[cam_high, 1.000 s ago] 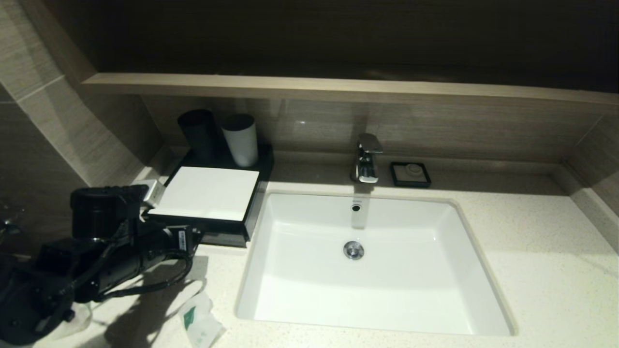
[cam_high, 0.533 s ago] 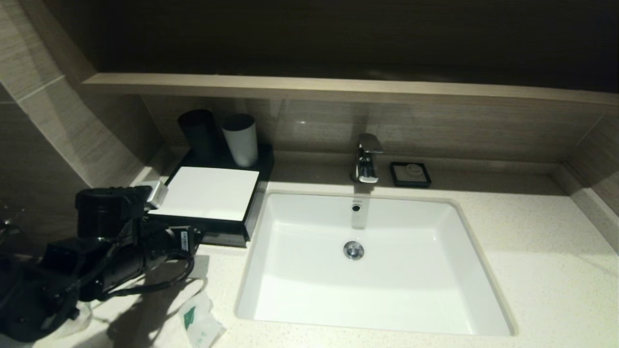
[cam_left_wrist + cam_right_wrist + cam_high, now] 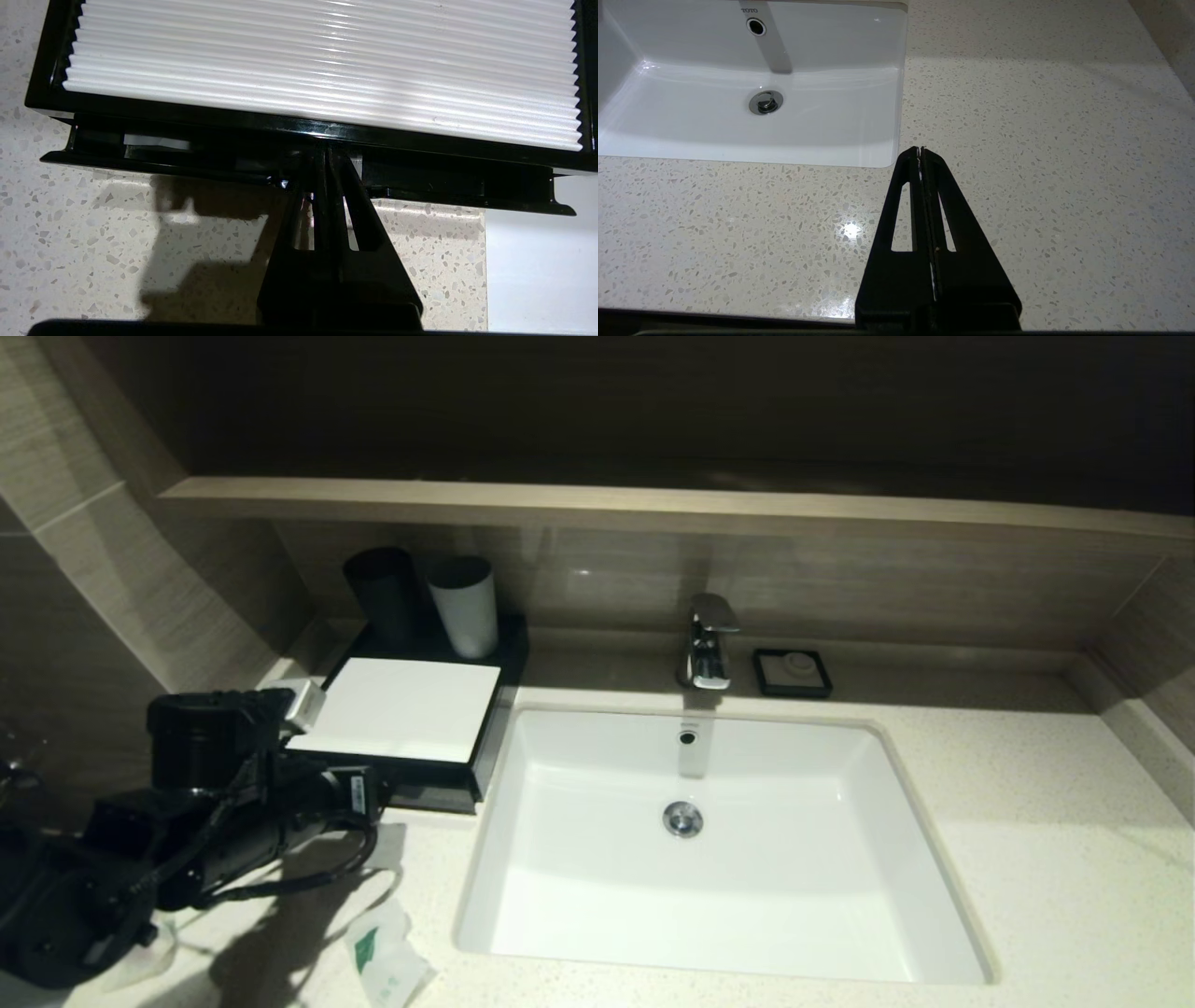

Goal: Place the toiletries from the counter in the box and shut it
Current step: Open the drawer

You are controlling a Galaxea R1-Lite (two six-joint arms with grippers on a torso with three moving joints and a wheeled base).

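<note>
Off-white speckled counter with sink set in, under a wood-look ledge. Black box at the counter's back-left corner beside the sink; drawer out a little, probably mid-pull or mid-push. Left gripper at the drawer front, pressed together on the small pull. Right gripper parked over bare counter right of the sink, pressed together, nothing held. One sachet left at the front-left edge; loading judged unfinished.
</note>
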